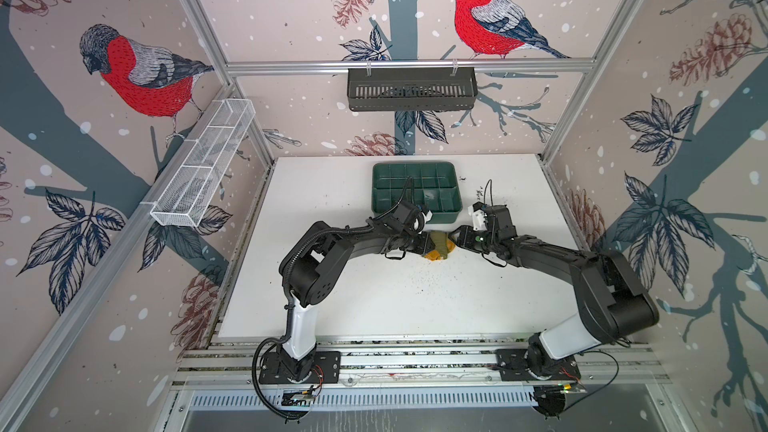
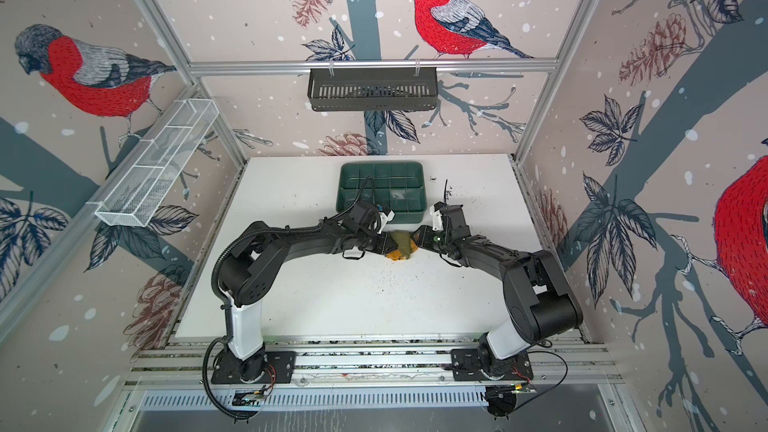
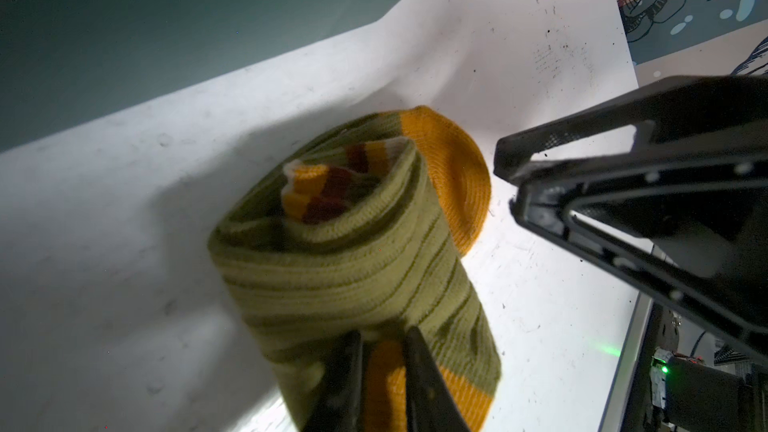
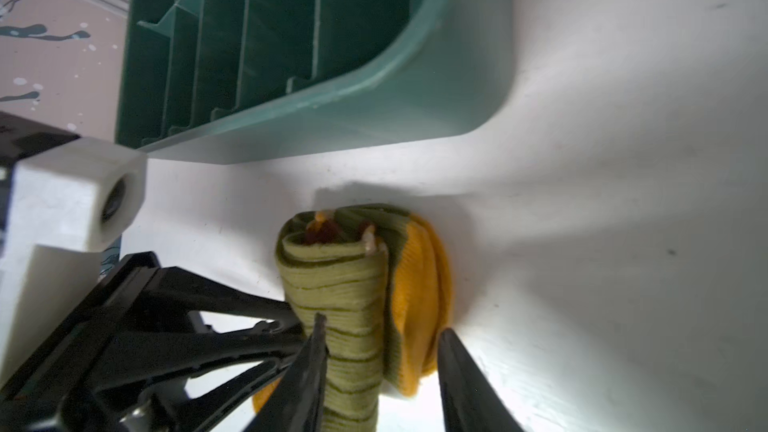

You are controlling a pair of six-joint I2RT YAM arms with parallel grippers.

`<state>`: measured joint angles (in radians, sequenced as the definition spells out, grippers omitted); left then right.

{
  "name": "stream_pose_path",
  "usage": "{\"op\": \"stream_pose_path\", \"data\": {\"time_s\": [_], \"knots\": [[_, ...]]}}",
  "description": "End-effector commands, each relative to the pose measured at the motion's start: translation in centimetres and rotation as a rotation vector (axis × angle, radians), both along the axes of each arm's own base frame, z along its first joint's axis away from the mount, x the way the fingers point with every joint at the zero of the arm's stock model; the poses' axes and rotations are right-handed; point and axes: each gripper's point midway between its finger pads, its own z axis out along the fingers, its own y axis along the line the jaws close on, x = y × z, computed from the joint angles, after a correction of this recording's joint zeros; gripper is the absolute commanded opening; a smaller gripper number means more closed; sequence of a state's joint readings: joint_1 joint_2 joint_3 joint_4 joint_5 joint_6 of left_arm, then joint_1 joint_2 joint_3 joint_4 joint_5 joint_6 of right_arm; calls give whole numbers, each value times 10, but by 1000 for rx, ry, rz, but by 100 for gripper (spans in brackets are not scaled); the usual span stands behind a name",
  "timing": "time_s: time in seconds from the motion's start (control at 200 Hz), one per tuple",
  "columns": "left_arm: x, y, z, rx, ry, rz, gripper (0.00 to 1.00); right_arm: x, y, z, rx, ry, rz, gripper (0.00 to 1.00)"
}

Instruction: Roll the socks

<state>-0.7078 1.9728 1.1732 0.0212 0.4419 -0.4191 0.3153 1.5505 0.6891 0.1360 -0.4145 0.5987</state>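
Rolled socks (image 1: pixel 439 241), long axis toward tray (image 1: pixel 415 165)

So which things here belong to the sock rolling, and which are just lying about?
Job: rolled socks; left gripper, shut on them; right gripper, open around them.
Lying about: green tray; black basket and white wire basket on the walls.

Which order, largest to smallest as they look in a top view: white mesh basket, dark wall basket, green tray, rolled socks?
1. white mesh basket, though it hangs nearer the camera.
2. dark wall basket and green tray: alike, unranked.
3. rolled socks, clearly smallest.
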Motion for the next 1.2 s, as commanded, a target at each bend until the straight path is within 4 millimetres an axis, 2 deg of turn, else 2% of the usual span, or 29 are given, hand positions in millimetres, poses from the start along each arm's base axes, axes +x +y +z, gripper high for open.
{"op": "stream_pose_path", "data": {"time_s": [0.0, 0.415, 0.565, 0.851, 1.016, 1.196], "knots": [[-2, 1, -4, 4, 6, -7, 21, 3, -7, -9, -31, 23, -23, 46], [-3, 0, -10, 6, 15, -15, 21, 6, 5, -30, 50, 75, 6, 47], [-3, 0, -11, 9, 14, -14, 21, 7, 9, -27, 83, 55, 6, 40], [-2, -2, -11, 7, 17, -14, 21, 8, 10, -14, 102, -9, 11, 17], [-1, -2, -12, 10, 17, -13, 21, 7, 14, -4, 97, -50, 34, 15], [0, -3, -14, 9, 21, -14, 21, 3, 27, -2, 69, -66, 79, 15]]}}
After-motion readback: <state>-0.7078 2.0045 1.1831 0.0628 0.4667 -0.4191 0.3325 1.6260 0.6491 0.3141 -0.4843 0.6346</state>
